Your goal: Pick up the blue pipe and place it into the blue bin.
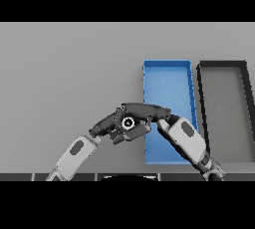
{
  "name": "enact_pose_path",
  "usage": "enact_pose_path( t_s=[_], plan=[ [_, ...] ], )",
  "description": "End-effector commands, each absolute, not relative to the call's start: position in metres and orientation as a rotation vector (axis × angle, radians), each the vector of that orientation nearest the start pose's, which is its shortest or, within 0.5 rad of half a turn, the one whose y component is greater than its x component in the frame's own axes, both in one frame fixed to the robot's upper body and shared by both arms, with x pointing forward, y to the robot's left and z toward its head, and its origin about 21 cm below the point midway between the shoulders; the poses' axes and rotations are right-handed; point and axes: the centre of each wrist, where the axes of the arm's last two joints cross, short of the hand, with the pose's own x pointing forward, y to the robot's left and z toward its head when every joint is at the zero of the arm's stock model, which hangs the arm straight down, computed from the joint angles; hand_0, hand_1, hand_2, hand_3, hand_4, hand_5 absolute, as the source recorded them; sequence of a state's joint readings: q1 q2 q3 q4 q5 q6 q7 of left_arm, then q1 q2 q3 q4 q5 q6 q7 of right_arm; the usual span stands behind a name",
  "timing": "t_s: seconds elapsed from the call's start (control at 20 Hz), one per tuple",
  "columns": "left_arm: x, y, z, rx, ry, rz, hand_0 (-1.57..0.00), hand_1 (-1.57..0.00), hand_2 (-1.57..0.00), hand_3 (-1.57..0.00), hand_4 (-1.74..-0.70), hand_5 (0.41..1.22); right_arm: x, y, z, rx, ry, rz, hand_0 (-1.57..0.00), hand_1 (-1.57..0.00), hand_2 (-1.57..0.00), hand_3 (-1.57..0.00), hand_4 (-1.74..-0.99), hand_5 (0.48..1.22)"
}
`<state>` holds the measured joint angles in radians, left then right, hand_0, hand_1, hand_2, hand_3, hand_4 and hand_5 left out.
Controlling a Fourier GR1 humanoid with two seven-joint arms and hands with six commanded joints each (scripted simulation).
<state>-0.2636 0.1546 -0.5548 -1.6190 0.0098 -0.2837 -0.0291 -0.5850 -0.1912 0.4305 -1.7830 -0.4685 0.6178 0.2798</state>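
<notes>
Both hands meet at the blue bin's left edge

The two arms come in from the lower edge and their dark hands come together just left of the blue bin [169, 81], low in the middle of the grey table [69, 73]. The right hand [147, 109] reaches leftward from the right arm, which lies across the lower part of the bin; its fingers stretch long and nearly straight over the bin's left wall, with a small round white-ringed part showing just beneath them. Whether it grips anything cannot be told — the hands overlap there and hide what lies between them. The left hand [105, 124] comes up from the lower left, its fingers pointing right and touching or overlapping the right hand's; their curl cannot be made out either.

The blue pipe cannot be picked out anywhere on the table or in the bin; if it is there, the hands cover it.

The blue bin is a long open tray lying lengthwise away from the robot, its visible floor bare. Just beside it on the right — close, but apart — stands a black bin [224, 64] of much the same shape, with a grey floor.
</notes>
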Motion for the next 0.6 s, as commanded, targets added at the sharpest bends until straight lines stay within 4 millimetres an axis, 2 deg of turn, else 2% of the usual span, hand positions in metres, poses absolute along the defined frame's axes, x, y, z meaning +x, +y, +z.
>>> enact_pose_path(
  t_s=[0.0,0.05,0.15,0.25,0.4,0.55],
  plan=[
    [0.2589,0.1092,0.0538,-0.569,-1.679,-0.954,-0.67,-0.63,-0.61,-0.62,-1.23,1.221,0.2808,-0.0980,0.1820,0.951,-1.637,1.252,-1.56,-1.56,-1.56,-1.56,-1.485,1.205],
    [0.2590,0.1064,0.0533,-0.554,-1.682,-0.981,-0.53,-0.51,-0.49,-0.49,-1.14,1.221,0.2806,-0.0970,0.1816,0.938,-1.628,1.250,-1.56,-1.56,-1.56,-1.56,-1.486,1.208],
    [0.2583,0.1075,0.0520,-0.512,-1.712,-1.015,-0.34,-0.32,-0.31,-0.31,-1.00,1.063,0.2784,-0.0998,0.1812,0.930,-1.646,1.241,-1.56,-1.56,-1.56,-1.56,-1.488,1.213],
    [0.2600,0.1089,0.0517,-0.482,-1.690,-1.011,-0.22,-0.21,-0.20,-0.20,-0.92,0.899,0.2780,-0.0983,0.1800,0.925,-1.641,1.237,-1.57,-1.57,-1.57,-1.57,-1.488,1.216],
    [0.2607,0.1082,0.0558,-0.481,-1.670,-0.981,-0.11,-0.11,-0.10,-0.10,-0.86,0.734,0.2814,-0.0970,0.1835,0.911,-1.655,1.230,-1.57,-1.57,-1.57,-1.57,-1.487,1.218],
    [0.2609,0.1088,0.0488,-0.494,-1.621,-0.910,-0.06,-0.05,-0.05,-0.05,-0.88,0.654,0.2828,-0.1007,0.1825,0.900,-1.661,1.227,-1.57,-1.57,-1.57,-1.57,-1.488,1.220]
  ],
)
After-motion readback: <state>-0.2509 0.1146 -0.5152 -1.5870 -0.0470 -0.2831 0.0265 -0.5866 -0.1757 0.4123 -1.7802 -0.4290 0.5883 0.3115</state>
